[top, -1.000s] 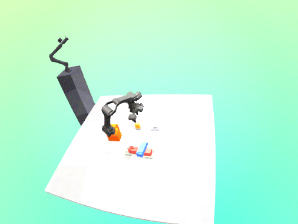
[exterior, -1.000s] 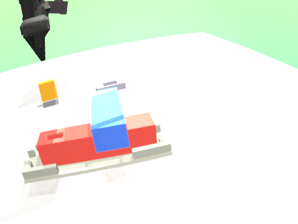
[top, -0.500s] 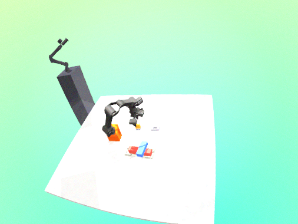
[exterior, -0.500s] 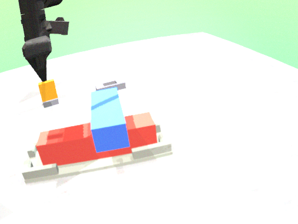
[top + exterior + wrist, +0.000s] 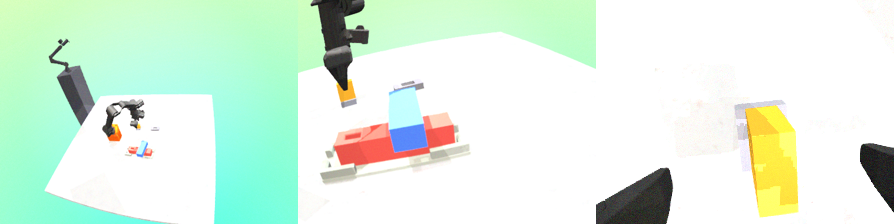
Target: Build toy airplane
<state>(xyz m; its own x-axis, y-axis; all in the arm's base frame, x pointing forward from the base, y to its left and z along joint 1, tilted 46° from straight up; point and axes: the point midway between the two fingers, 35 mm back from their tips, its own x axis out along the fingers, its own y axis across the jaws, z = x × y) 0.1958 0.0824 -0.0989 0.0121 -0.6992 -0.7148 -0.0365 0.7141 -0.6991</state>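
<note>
Poised with fingers (image 5: pixel 133 124) (image 5: pixel 341 77) spread wide and empty above the yellow tail fin (image 5: pixel 139 126) (image 5: pixel 349 94) (image 5: pixel 776 165), upright in a grey holder (image 5: pixel 138 129) (image 5: pixel 348 102) (image 5: pixel 745 155) beyond the tail end of the red fuselage (image 5: pixel 132 150) (image 5: pixel 374 150). Crosswise atop the fuselage, the blue wing (image 5: pixel 142 149) (image 5: pixel 407 118); beneath it, the pale cradle (image 5: pixel 128 153) (image 5: pixel 449 150).

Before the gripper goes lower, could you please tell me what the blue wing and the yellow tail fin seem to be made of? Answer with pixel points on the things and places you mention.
The blue wing (image 5: pixel 142 148) (image 5: pixel 406 116): perhaps matte plastic or painted wood; flat, even colour, no grain.

The yellow tail fin (image 5: pixel 138 126) (image 5: pixel 348 92) (image 5: pixel 775 170): likely similar; its patches look like light and shadow, without mirror-like reflections.
</note>
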